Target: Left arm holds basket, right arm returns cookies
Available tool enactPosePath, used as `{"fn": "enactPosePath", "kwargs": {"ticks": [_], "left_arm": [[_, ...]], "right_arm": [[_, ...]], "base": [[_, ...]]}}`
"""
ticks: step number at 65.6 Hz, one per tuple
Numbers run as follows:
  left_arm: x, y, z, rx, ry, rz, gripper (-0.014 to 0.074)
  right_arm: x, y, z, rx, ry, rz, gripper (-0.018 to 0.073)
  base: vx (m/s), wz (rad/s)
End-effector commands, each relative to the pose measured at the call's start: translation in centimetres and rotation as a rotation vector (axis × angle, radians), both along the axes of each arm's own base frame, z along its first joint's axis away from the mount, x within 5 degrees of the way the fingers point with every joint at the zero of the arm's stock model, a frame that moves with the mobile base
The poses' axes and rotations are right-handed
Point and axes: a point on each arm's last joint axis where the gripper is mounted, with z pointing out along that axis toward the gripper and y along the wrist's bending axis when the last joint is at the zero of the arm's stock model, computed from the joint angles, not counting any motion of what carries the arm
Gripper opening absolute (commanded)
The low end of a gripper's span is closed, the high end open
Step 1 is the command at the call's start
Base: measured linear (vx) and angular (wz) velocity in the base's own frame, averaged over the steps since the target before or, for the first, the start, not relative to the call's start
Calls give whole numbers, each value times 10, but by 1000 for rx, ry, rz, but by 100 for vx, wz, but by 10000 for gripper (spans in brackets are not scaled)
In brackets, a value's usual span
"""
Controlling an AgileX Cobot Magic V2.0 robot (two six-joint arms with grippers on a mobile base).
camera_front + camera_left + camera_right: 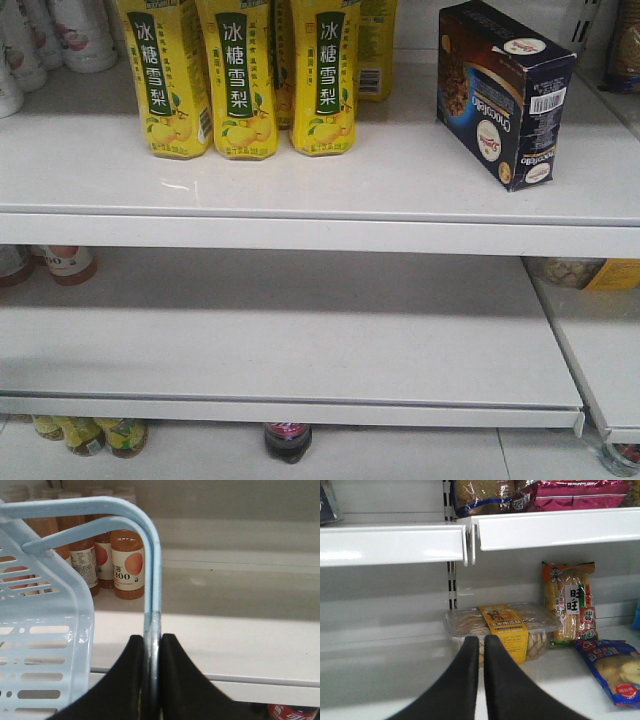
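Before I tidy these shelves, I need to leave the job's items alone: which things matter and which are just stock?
Job:
basket, handle pinched in left claw
cookies, standing on upper shelf
right claw, shut, empty

Just stock:
yellow pear drinks
peach drinks
clear biscuit tub
snack packs

The cookies [505, 92] are sitting on the upper shelf [320, 190], right of three drink bottles [242, 75] standing in a row. A lower shelf [290, 350] is lying beneath, with more bottles [85, 435] standing under it.

navy cookies box [505, 92] on shelf, blue basket [55, 610]
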Motion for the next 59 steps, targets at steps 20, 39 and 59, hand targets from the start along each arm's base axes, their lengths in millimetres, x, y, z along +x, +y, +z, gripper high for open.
{"fn": "enactPosePath", "kwargs": {"ticks": [20, 39, 59], "left_arm": [[-1, 1, 17, 38, -135, 8, -3], [-1, 1, 17, 38, -135, 8, -3], [-1, 1, 17, 38, -135, 8, -3]], "right_arm": [[2, 1, -8, -19, 45, 20, -3], [2, 1, -7, 75, 18, 22, -3], [2, 3, -7, 69, 21, 63, -3]], "base": [[0, 0], [0, 0], [0, 0]]}}
